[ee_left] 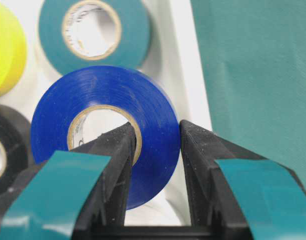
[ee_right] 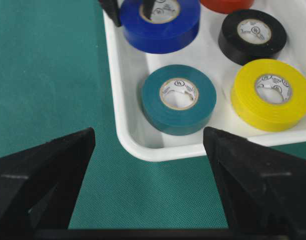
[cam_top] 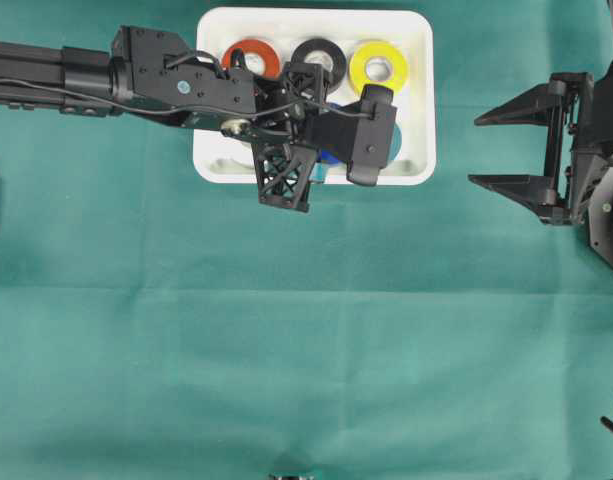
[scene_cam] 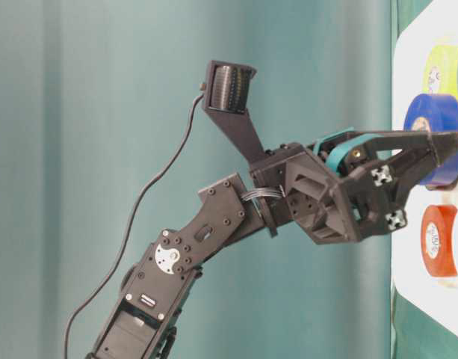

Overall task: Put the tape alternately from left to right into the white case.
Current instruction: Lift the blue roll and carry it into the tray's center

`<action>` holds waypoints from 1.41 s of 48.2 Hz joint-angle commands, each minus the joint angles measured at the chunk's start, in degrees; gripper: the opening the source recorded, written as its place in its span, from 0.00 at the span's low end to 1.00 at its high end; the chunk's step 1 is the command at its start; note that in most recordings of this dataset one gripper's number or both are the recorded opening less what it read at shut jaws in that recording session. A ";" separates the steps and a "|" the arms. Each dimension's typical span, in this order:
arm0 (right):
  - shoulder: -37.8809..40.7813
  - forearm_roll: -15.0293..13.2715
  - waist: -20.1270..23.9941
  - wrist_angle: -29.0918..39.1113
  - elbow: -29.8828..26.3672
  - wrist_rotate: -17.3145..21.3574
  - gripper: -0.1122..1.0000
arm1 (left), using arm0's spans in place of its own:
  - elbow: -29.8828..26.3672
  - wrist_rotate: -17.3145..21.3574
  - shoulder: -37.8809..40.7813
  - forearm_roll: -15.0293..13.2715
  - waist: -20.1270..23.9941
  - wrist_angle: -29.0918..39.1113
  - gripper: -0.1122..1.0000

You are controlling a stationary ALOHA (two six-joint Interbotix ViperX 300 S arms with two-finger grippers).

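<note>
Five rolls of tape show in or over the white case point(cam_top: 416, 100): the red-orange roll point(cam_top: 251, 58), the black roll point(cam_top: 319, 58) and the yellow roll point(cam_top: 378, 65) lie flat in a row along its far side, the teal roll point(ee_right: 178, 99) lies flat in the near corner beside the yellow one, and the blue roll point(ee_left: 113, 130) is in the grip of the left gripper point(ee_left: 155, 150) above the near row, next to the teal roll. The case sits on a green cloth point(cam_top: 286, 350) that covers the whole table; a faint fold line runs across the cloth. No more of the room shows.

The left gripper is clamped on the blue roll's wall, one finger point(ee_left: 115, 165) inside the pale core and the other against the outer face, its jaws nearly together. The right gripper point(cam_top: 506, 150) hovers over bare cloth to the right of the case, jaws spread wide and holding nothing.

From overhead the left arm hides most of the blue and teal rolls and the near left part of the case. A pale shape under the wrist there may be a white roll, but I cannot tell. Whether the blue roll touches the case floor is unclear.
</note>
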 commanded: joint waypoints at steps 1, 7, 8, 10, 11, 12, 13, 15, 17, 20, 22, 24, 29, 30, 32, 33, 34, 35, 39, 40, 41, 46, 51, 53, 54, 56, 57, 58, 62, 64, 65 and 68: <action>0.00 0.09 0.00 -0.26 -0.62 0.09 0.59 | -0.79 0.18 -2.29 0.09 0.35 -0.53 0.33; 0.00 0.18 0.00 -0.26 -0.62 0.18 0.59 | -0.44 0.18 -2.20 0.00 0.62 -0.79 0.33; 0.00 0.18 0.09 -0.26 -0.62 0.18 0.59 | -0.44 0.18 -2.29 0.00 0.62 -0.97 0.33; 0.00 0.18 0.09 -0.18 -0.62 0.09 0.59 | -0.26 0.35 -2.29 0.00 0.53 -1.05 0.33; 0.00 0.18 0.09 -0.26 -0.62 0.18 0.59 | -0.26 0.44 -2.20 -0.09 0.53 -1.23 0.33; 0.00 0.18 0.00 -0.26 -0.62 0.09 0.59 | -0.18 0.44 -2.29 -0.09 0.53 -1.32 0.33; 0.00 0.09 0.00 -0.26 -0.62 0.18 0.59 | -0.18 0.35 -2.29 -0.09 0.53 -1.49 0.33; 0.00 0.18 0.09 -0.26 -0.62 0.09 0.59 | -0.09 0.26 -2.29 -0.18 0.44 -1.76 0.33; 0.00 0.18 0.00 -0.35 -0.62 0.18 0.59 | 0.00 0.26 -2.29 -0.18 0.44 -2.20 0.33; 0.00 0.18 0.09 -0.44 -0.62 0.18 0.59 | 0.35 0.18 -2.29 -0.18 0.44 -2.55 0.33; 0.00 0.09 0.00 -0.44 -0.62 0.18 0.59 | 0.44 0.18 -2.29 -0.18 0.53 -2.55 0.33; 0.00 0.09 0.00 -0.44 -0.62 0.18 0.59 | 0.53 0.09 -2.29 -0.18 0.53 -2.55 0.33; 0.00 0.18 0.00 -0.53 -0.62 0.18 0.59 | 0.62 -0.18 -2.29 -0.18 0.53 -2.64 0.33; 0.00 0.18 0.00 -0.53 -0.62 0.18 0.59 | 0.62 -0.18 -2.29 -0.18 0.53 -2.64 0.33; 0.00 0.18 0.00 -0.53 -0.62 0.09 0.59 | 0.62 -0.18 -2.29 -0.18 0.53 -2.64 0.33; 0.00 0.18 0.09 -0.53 -0.62 0.18 0.59 | 0.62 -0.09 -2.37 -0.18 0.53 -2.64 0.34; 0.00 0.18 0.00 -0.53 -0.62 0.18 0.59 | 0.70 0.00 -2.37 -0.18 0.53 -2.64 0.37; 0.00 0.09 0.00 -0.53 -0.62 0.09 0.59 | 0.70 0.09 -2.37 -0.18 0.53 -2.64 0.41; 0.00 0.18 0.00 -0.44 -0.62 0.09 0.59 | 0.70 0.09 -2.55 -0.18 0.53 -2.64 0.64; 0.00 0.18 0.00 -0.44 -0.62 0.18 0.59 | 0.62 0.09 -2.55 -0.18 0.44 -2.64 0.69; 0.00 0.18 0.09 -0.44 -0.62 0.09 0.59 | 0.70 0.00 -2.55 -0.18 0.44 -2.64 0.75; 0.00 0.18 0.09 -0.44 -0.53 0.09 0.59 | 0.62 0.00 -2.64 -0.18 0.44 -2.64 0.85; 0.00 0.09 0.00 -0.44 -0.62 0.09 0.59 | 0.70 -0.18 -2.72 -0.18 0.53 -2.64 0.78; 0.00 0.09 0.09 -0.44 -0.62 0.09 0.59 | 0.70 -0.26 -2.90 -0.18 0.44 -2.55 0.79; 0.00 0.18 0.09 -0.53 -0.62 0.18 0.59 | 0.70 -0.35 -2.99 -0.18 0.44 -2.37 0.79; 0.00 0.18 0.09 -0.44 -0.62 0.09 0.59 | 0.88 -0.35 -3.43 -0.18 0.35 -2.29 0.79; 0.00 0.09 0.00 -0.44 -0.62 0.18 0.59 | 0.97 -0.35 -3.78 -0.26 0.35 -2.20 0.79; 0.00 0.18 0.00 -0.44 -0.62 0.09 0.59 | 1.14 -0.35 -4.04 -0.26 0.35 -2.11 0.79; 0.00 0.18 0.00 -0.44 -0.53 0.09 0.59 | 2.37 -0.44 -5.89 -0.26 0.26 -2.11 0.79; 0.00 0.18 0.00 -0.44 -0.53 0.09 0.59 | 3.43 -0.44 -7.12 -0.26 0.09 -2.20 0.79; 0.00 0.18 0.09 -0.44 -0.53 0.09 0.59 | 3.87 -0.53 -7.56 -0.35 0.00 -2.20 0.79; 0.00 0.18 0.00 -0.44 -0.62 0.18 0.59 | 5.45 -0.79 -9.14 -0.35 -0.26 -2.46 0.79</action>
